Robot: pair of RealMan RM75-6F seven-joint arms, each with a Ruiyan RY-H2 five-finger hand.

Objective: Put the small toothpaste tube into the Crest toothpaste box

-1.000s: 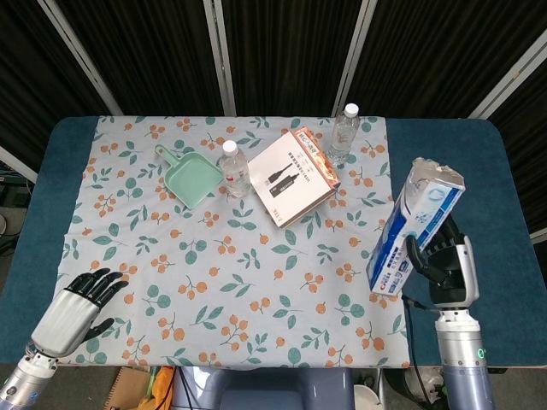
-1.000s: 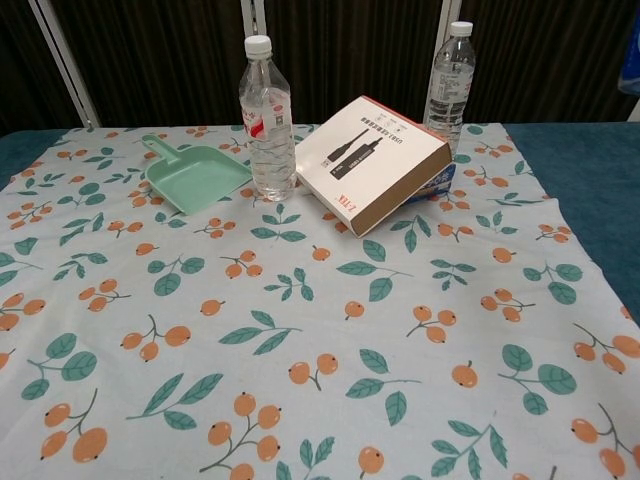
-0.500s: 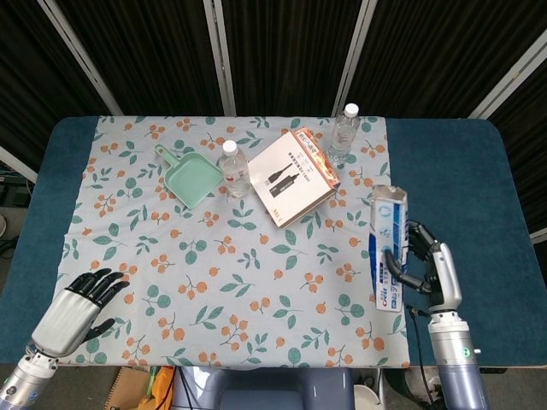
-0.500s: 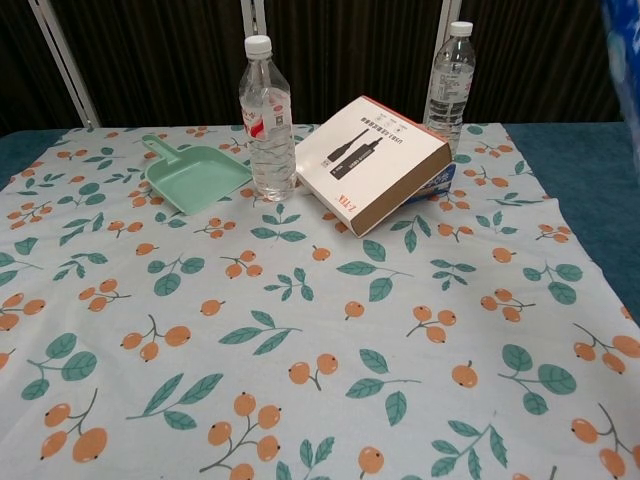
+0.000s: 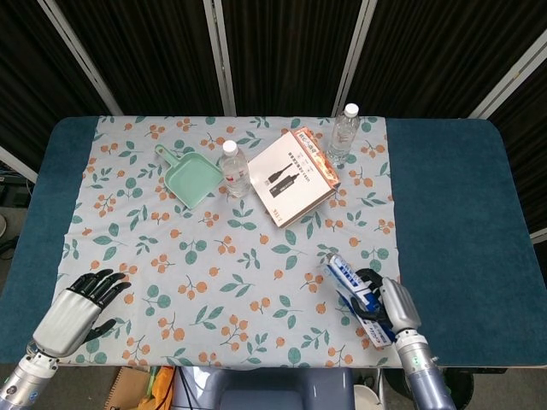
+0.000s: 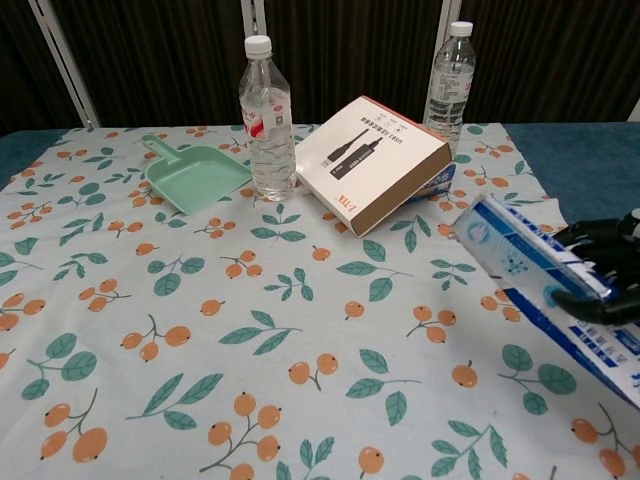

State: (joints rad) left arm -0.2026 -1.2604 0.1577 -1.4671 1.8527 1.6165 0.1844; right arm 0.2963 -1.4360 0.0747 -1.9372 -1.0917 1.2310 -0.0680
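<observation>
You have a tilted cable box (image 5: pixel 292 176) mid-cloth: just left of it stands a water bottle (image 5: pixel 234 169), with a mint dustpan (image 5: pixel 191 178) beyond that. Behind the box's right corner stands a second bottle (image 5: pixel 343 134), all on the floral cloth (image 5: pixel 214 282) covering the counter (image 5: pixel 461 205).

cloth (image 5: pixel 214 256): white, printed with orange berries and green leaves
table (image 5: pixel 461 205): dark blue
toothpaste box (image 6: pixel 560 295): blue and white
right hand (image 5: pixel 389 303): black fingers, silver-grey back
left hand (image 5: pixel 77 307): black fingers, silver-grey back
dustpan (image 6: pixel 195 175): mint green
bottle beside dustpan (image 6: pixel 266 120): clear, white cap, red and white label
far bottle (image 6: pixel 449 85): clear, white cap
cardboard box (image 6: pixel 372 160): white top, brown and orange sides
backdrop (image 5: pixel 282 51): black
</observation>
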